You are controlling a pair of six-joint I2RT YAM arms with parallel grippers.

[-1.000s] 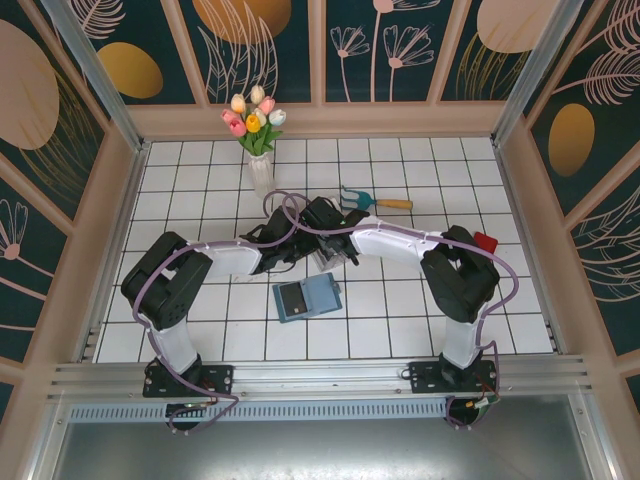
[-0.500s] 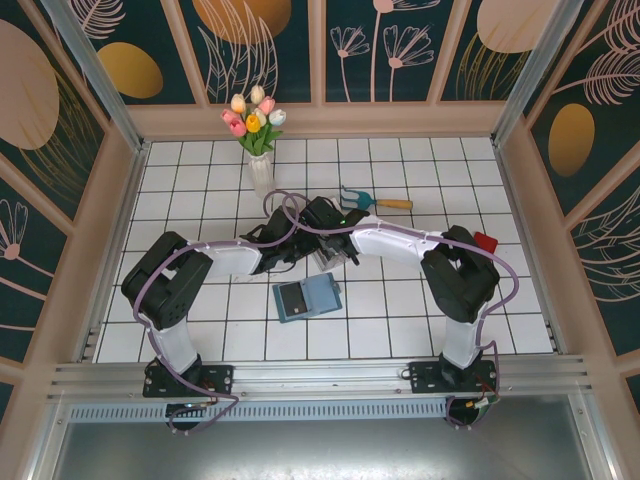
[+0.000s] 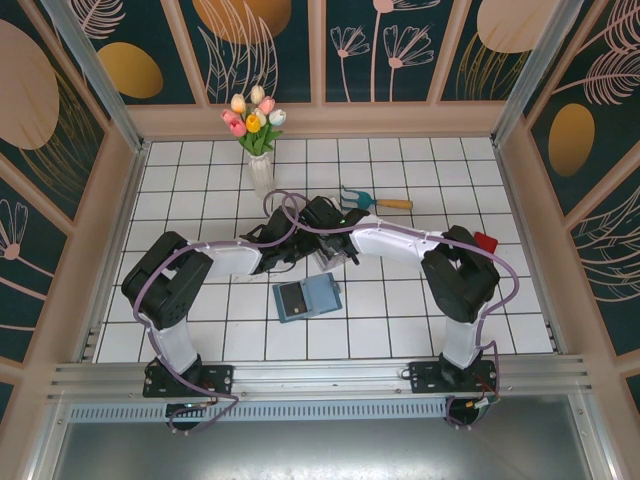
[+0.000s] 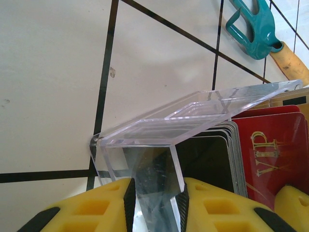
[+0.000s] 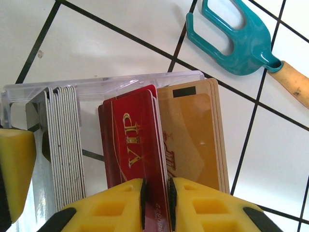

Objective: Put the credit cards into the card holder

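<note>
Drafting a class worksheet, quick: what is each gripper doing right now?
Left gripper: closed on the wall of the clear tray.
Right gripper: closed on a red card.

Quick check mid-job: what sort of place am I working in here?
Probably a staged robot test cell: a white tiled floor boxed in by leaf-patterned wall panels on aluminium framing, with a vase of tulips and a hand rake as props.
</note>
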